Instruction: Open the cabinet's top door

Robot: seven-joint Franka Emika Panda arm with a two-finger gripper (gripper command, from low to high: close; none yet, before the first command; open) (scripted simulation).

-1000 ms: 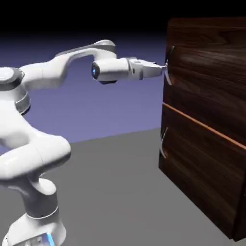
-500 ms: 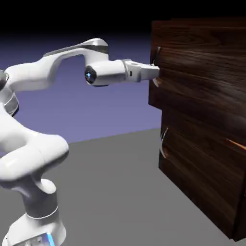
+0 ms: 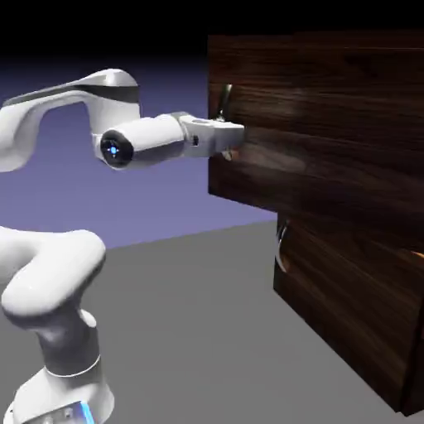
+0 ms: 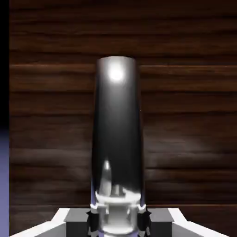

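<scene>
The upper handle (image 3: 225, 99) is the reference for all positions below. It is a curved grey metal part, upright, mounted on the top door (image 3: 331, 124) near the edge at the exterior view's left.

Claw (image 3: 233, 137): closed on the upper handle. In the hand view, the 2 fingertips (image 4: 79, 223) are set 1 on each side of the handle's shaft, at its near end, with the shaft filling the space between them. The claw meets the upper handle below its top end, which projects above the fingers.

Top door: dark wood-grain panel, directly behind the upper handle. It is open, standing out from the cabinet (image 3: 406, 364) toward the arm (image 3: 153, 141). Its lower edge overhangs the lower panel (image 3: 348, 306), which is situated below the upper handle and set back from it.

Lower handle (image 3: 283, 248): curved metal, below the upper handle and toward the exterior view's right. A short section of orange seam (image 3: 418, 253) is visible farther right and below the upper handle.

Arm: white, extending to the upper handle from the exterior view's left. The arm's base (image 3: 62, 393) is on the grey tabletop (image 3: 190, 331), below and left of the upper handle.
</scene>
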